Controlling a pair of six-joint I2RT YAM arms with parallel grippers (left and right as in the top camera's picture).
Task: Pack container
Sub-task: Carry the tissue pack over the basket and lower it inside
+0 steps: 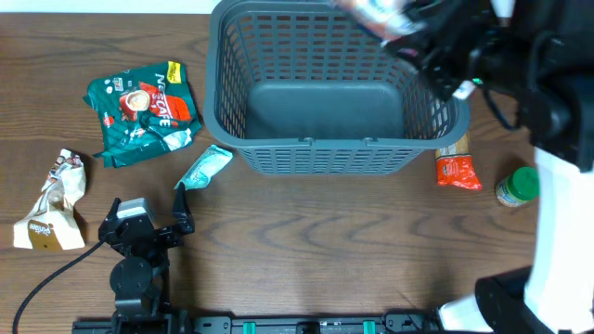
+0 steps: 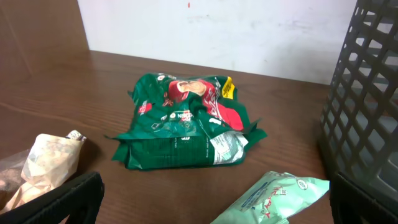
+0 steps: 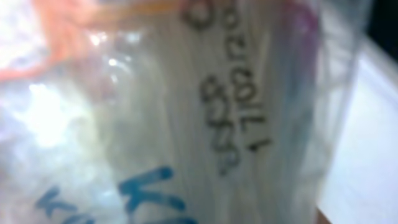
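At upper right of the overhead view, the right gripper (image 1: 413, 39) holds a clear packet (image 3: 186, 112) over the container (image 1: 316, 156). At lower left, the left gripper's (image 1: 148, 223) jaws are wide.

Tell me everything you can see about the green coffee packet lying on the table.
The green coffee packet is a glossy, foil-like bag printed in red and white with a Nescafé logo, a cup picture and a small yellow patch at one corner. It is crumpled and puffy, and lies flat on the wooden table, left of the grey basket and apart from it. Nothing else seems to touch it.
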